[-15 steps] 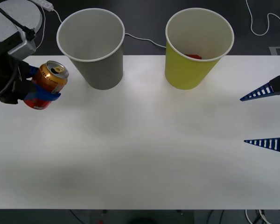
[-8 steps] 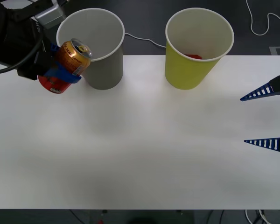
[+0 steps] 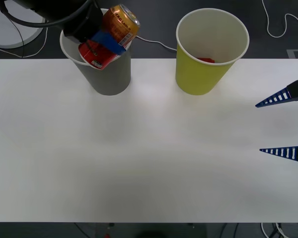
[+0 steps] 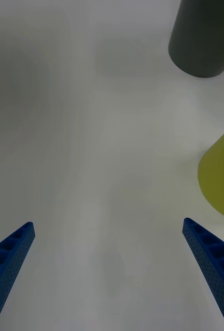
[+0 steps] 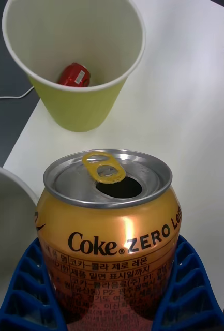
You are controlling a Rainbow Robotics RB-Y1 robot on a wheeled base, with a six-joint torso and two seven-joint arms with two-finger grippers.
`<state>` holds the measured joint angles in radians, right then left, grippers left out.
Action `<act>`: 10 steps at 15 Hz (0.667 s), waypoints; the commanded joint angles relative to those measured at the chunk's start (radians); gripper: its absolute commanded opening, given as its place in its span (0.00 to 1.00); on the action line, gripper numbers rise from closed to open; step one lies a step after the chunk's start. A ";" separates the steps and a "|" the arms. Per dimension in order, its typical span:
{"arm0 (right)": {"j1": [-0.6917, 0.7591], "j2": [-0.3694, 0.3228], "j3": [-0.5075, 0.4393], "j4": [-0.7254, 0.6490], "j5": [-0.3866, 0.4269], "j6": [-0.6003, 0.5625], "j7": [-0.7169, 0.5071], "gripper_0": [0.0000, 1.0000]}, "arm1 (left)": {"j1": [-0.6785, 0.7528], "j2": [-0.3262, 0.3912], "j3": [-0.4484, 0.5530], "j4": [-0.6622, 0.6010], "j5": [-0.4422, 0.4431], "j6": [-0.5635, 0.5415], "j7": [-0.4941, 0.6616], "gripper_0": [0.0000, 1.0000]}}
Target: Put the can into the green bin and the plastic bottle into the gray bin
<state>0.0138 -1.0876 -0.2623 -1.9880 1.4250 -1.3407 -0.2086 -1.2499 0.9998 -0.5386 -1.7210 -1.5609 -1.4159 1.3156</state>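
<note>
One can (image 5: 74,75) — inside green bin (image 5: 86,106).

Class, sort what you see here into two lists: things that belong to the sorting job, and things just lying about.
Job:
- can, held by the left gripper over the gray bin
- green bin, a small red item already inside
- right gripper, open, waiting at the table's right edge

Lying about:
- white cables on the floor behind
</note>
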 commanded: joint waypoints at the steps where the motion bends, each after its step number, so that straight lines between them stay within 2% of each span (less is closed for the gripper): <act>1: 0.000 0.000 0.000 0.000 0.000 0.000 0.000 1.00 | -0.121 -0.079 -0.074 0.097 -0.025 0.014 0.016 0.04; 4: 0.000 0.000 0.000 0.000 0.000 0.000 0.000 1.00 | -0.221 -0.153 -0.162 0.212 -0.047 0.081 0.017 0.04; 7: 0.000 0.000 0.000 0.000 0.000 0.000 0.000 1.00 | -0.342 -0.242 -0.293 0.342 -0.067 0.181 0.062 0.04; 10: 0.000 0.000 0.000 0.000 0.000 0.000 0.000 1.00 | -0.416 -0.337 -0.348 0.477 -0.076 0.222 0.062 0.04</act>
<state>0.0138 -1.0876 -0.2623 -1.9880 1.4250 -1.3407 -0.2086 -1.6515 0.6848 -0.8775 -1.2773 -1.6331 -1.2039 1.3774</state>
